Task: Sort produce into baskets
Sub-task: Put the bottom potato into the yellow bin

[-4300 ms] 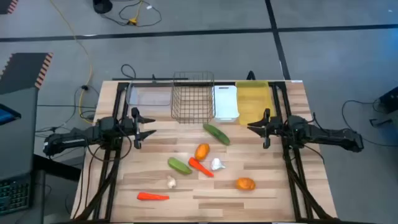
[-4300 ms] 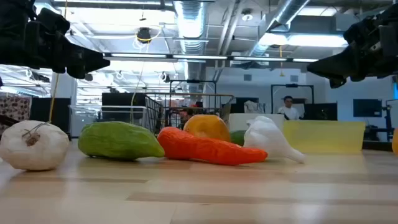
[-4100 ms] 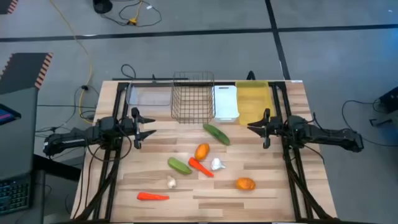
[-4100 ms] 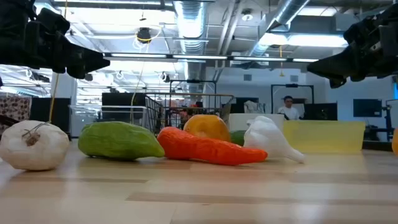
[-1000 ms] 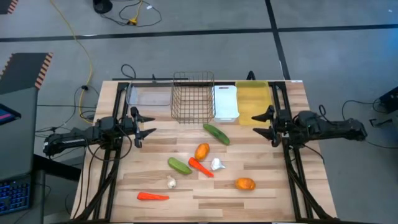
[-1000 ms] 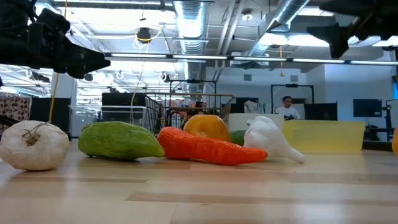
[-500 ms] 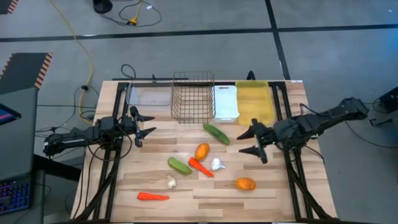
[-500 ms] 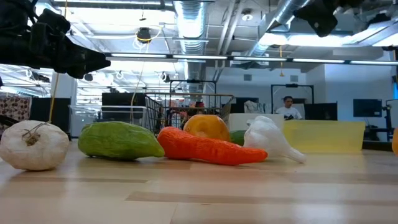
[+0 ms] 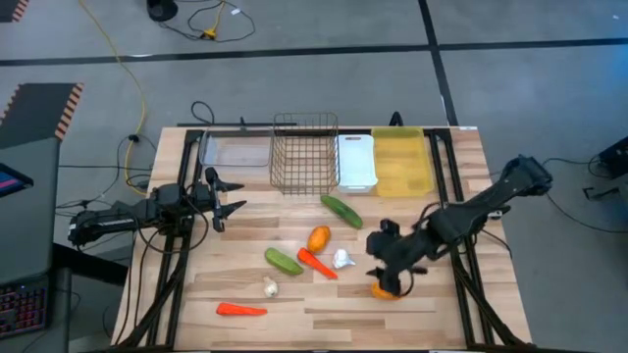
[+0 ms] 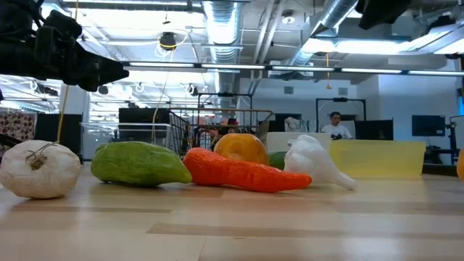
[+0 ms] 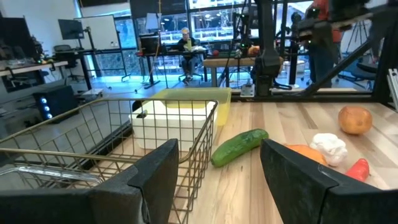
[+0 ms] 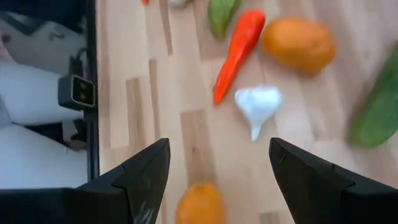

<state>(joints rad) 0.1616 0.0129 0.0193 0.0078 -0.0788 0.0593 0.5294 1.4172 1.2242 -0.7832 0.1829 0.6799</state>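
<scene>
The produce lies mid-table. One cucumber (image 9: 341, 210) is near the baskets. An orange (image 9: 318, 238), a cucumber (image 9: 283, 261), a carrot (image 9: 316, 263) and a garlic bulb (image 9: 342, 259) are clustered. A garlic bulb (image 9: 269, 286), a carrot (image 9: 240, 310) and a second orange (image 9: 385, 291) lie nearer. Along the far edge stand the clear tray (image 9: 235, 149), wire basket (image 9: 305, 154), white bin (image 9: 356, 160) and yellow bin (image 9: 402, 162). My right gripper (image 9: 388, 265) hangs open, pointing down, over the second orange (image 12: 199, 205). My left gripper (image 9: 231, 196) waits open at the left.
Bare wood stretches along the near edge and between the baskets and the cluster. Arm frames run along both table sides (image 9: 461, 284). Beyond the table a person (image 10: 336, 125) sits at a desk in the room.
My right gripper has swung from the table's right side toward the middle and the near edge. It has tipped to point down and now hangs over the near orange, opened wider. No produce has moved.
</scene>
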